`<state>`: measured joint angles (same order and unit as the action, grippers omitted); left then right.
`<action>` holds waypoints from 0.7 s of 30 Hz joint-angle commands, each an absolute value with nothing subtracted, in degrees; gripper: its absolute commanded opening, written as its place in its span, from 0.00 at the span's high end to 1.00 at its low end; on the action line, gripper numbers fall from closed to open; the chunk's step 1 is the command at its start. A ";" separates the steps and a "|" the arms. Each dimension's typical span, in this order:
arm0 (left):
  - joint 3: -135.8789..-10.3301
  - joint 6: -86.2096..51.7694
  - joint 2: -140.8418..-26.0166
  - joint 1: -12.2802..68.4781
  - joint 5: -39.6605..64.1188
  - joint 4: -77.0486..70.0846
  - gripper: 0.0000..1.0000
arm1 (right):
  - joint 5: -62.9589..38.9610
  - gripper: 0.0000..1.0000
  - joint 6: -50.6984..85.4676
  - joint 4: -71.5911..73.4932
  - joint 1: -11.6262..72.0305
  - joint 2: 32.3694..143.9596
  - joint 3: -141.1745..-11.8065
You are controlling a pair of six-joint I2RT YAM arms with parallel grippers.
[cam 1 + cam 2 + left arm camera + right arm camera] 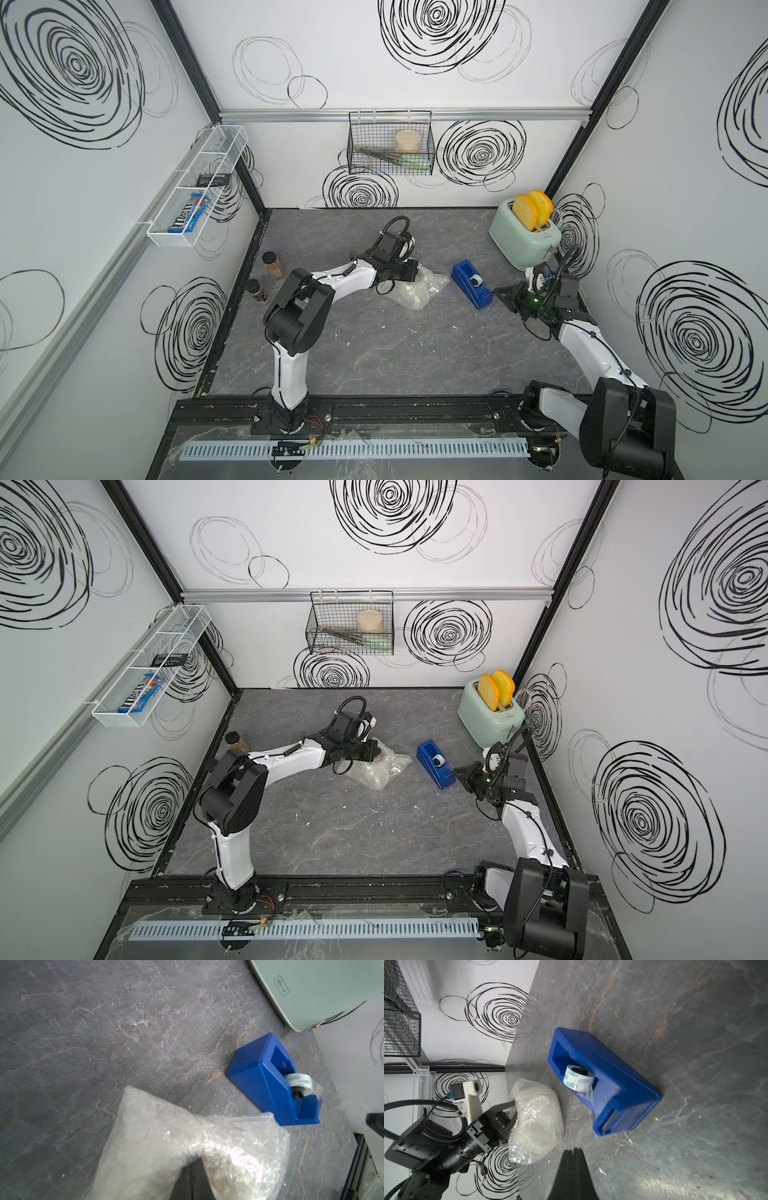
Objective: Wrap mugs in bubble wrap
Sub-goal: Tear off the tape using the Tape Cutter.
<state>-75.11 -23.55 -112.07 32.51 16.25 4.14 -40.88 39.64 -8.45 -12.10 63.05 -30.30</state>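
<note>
The bubble wrap (pixel 415 291) (pixel 380 771) lies bunched into a rounded bundle mid-table. A pale mass shows through it in the right wrist view (pixel 537 1120); the mug itself is hidden. My left gripper (pixel 415 269) (pixel 196 1164) is at the bundle's left side, its jaws shut on a fold of wrap that drapes over the fingers. My right gripper (pixel 496 293) (pixel 573 1150) hovers just right of the blue tape dispenser (pixel 471 286) (pixel 608 1088). It is shut on a clear strip of tape (pixel 584 1122) that runs from the roll to its fingertips.
A mint toaster (pixel 523 237) with two toast slices stands at the back right, close behind my right arm. Two spice jars (pixel 273 266) stand by the left wall. On the walls hang a black wire basket (pixel 361 166) holding a beige tub, and a white basket (pixel 195 187).
</note>
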 commanded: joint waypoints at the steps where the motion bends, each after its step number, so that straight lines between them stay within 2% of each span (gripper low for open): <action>1: -73.30 -22.94 -113.06 31.47 14.15 6.33 1.00 | -40.69 1.00 37.56 -12.35 -12.44 61.76 -30.07; 9: -73.65 -22.94 -113.12 31.55 14.06 6.53 1.00 | -42.36 1.00 41.96 -6.36 -10.99 62.38 -32.36; 17: -73.48 -22.94 -112.98 31.51 14.13 6.46 1.00 | -38.09 1.00 49.38 0.44 -1.49 71.75 -39.58; 21: -73.39 -22.83 -112.83 31.38 14.15 6.38 1.00 | -36.42 1.00 51.19 1.78 -0.18 75.71 -43.78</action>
